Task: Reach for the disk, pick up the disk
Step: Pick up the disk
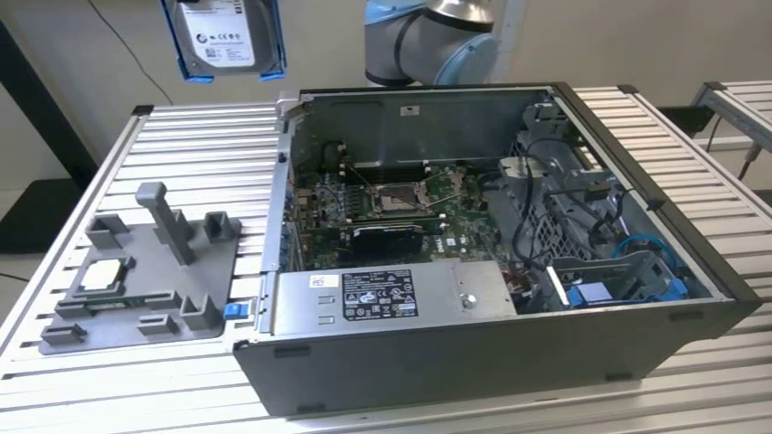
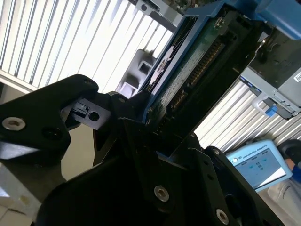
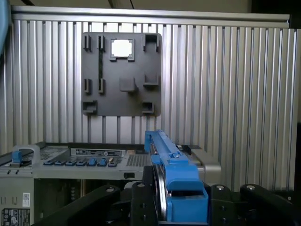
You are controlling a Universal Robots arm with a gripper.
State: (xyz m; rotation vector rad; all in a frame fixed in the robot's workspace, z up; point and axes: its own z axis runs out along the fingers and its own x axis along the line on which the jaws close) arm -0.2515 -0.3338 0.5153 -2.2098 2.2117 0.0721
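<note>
Exterior view's upper left corner shows the disk (image 1: 223,36) hanging in the air well above the ribbed desk (image 1: 205,154). Its label faces the camera, its long axis is close to vertical, and its top is cut by the frame edge. Below it, at the exterior view's left, a grey fixture plate (image 1: 157,280) lies on the desk with a small square chip (image 1: 103,276) seated in it. Further right stands the open computer case (image 1: 483,362), with the arm (image 1: 422,36) behind it.

In the first wrist view the end effector (image 3: 178,200) is closed on the disk (image 3: 171,165). Black fingers (image 3: 141,200) press on either side of the blue bracket, which is seen edge-on, its long axis running straight out from the grip. The second wrist view shows the disk's circuit-board underside (image 2: 197,61) clamped the same way.

No gap separates the disk from the end effector, and the disk lies in line with the end effector's axis. Since the disk touches nothing else, the pick-up looks done.
</note>
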